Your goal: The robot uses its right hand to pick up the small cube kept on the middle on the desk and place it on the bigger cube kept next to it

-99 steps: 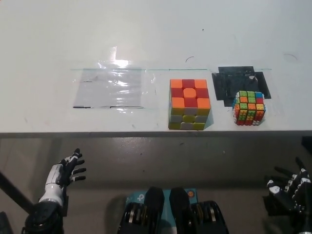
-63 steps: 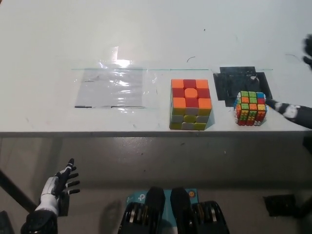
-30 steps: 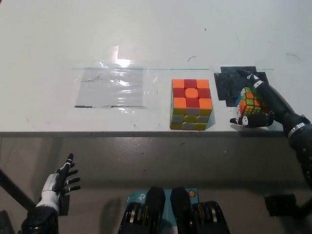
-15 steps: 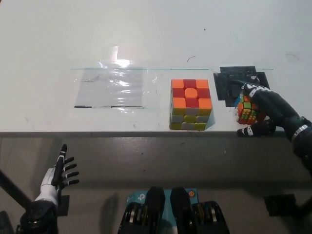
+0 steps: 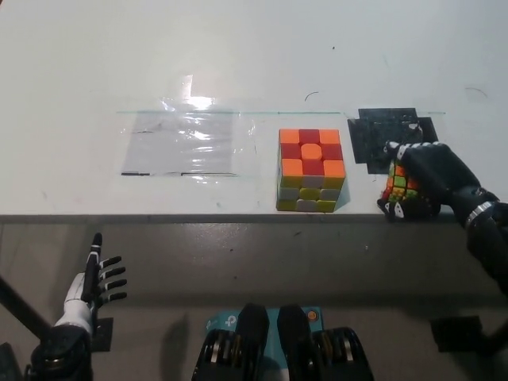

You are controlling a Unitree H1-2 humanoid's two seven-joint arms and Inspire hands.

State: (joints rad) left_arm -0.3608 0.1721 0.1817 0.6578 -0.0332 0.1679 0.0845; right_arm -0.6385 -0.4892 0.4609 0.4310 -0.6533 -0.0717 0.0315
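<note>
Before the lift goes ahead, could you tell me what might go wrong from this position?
The small cube sits near the desk's front edge, so if the right hand closed around it slips, it could drop off. The bigger cube stands close by; a low carry might knock it. Its top is a small landing area. The left hand rests below the desk.

right hand seemingly gripping small cube | left hand low
</note>
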